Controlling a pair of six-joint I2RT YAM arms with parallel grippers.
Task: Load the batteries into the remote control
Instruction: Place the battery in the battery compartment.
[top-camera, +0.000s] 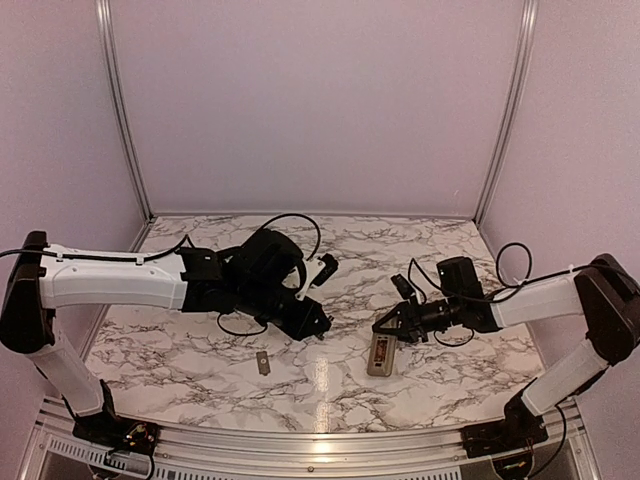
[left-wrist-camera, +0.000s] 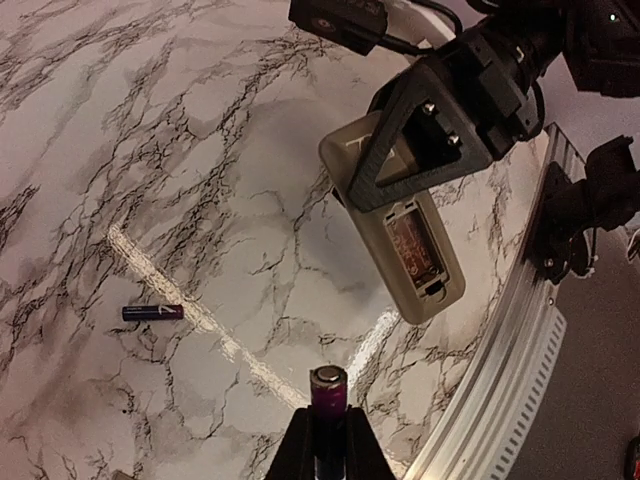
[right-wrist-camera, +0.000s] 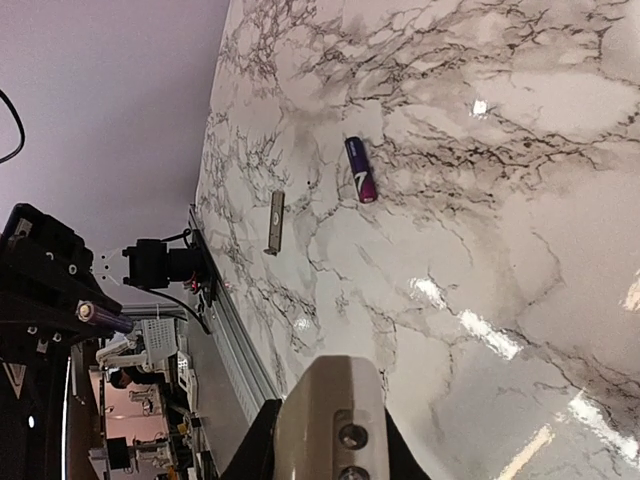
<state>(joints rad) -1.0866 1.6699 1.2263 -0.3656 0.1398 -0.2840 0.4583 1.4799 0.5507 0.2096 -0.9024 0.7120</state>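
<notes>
L fingers (left-wrist-camera: 285, 460) are clamped tight on a battery (left-wrist-camera: 328, 392), purple w/ a metal end cap. It stands up btwn them in the L wrist view, cap end aimed twd the remote control (left-wrist-camera: 425, 262) but well apart from it. R fingers (left-wrist-camera: 445, 125) are closed on the remote control's far end, gripping it across its width.

The remote is back-up: tan-grey shell, battery bay (left-wrist-camera: 413, 245) open, reddish inside. From the top cam it sits right of centre over the marble table (top-camera: 180, 360), long axis running near-to-far, just below the R gripper (top-camera: 388, 325). Can't tell if its free end touches the marble. L gripper (top-camera: 316, 326) hangs to its left, near but not touching.

A loose battery (left-wrist-camera: 152, 312), also purple, lies flat on the marble, well left of the remote in the L wrist view. A flat grey strip (top-camera: 263, 362) lies left of the remote, apart from the loose battery in the R wrist view. An aluminium rail (top-camera: 300, 440) runs along the table's front edge.
</notes>
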